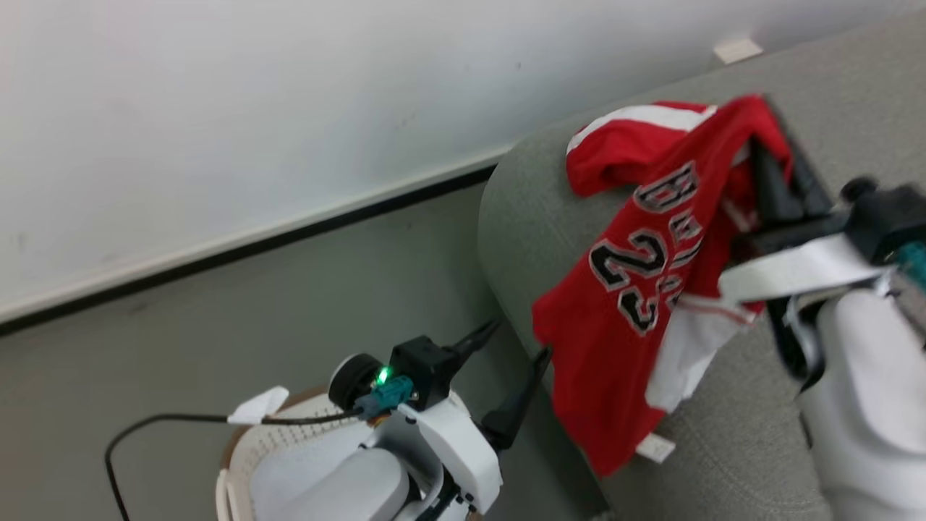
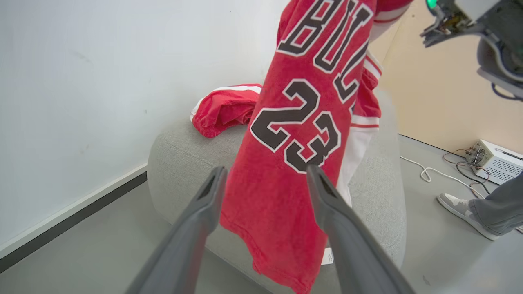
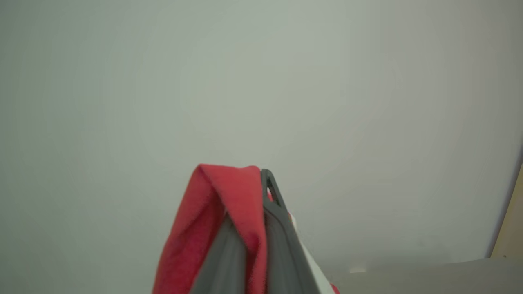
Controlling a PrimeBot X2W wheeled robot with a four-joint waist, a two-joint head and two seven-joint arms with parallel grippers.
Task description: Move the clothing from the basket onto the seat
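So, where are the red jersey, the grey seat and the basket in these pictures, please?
Red jersey [image 1: 626, 282]: head view, at the number 23.
Grey seat [image 1: 731, 449]: head view, bare grey fabric.
Basket [image 1: 289, 438]: head view, its perforated white wall.

The clothing [image 1: 615, 325] hangs over the seat [image 1: 521, 210]'s edge; the basket [image 1: 289, 435] sits left.

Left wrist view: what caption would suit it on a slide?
Left gripper, jaws open, faces a red number 23 jersey hanging before the grey seat, where another red garment lies.
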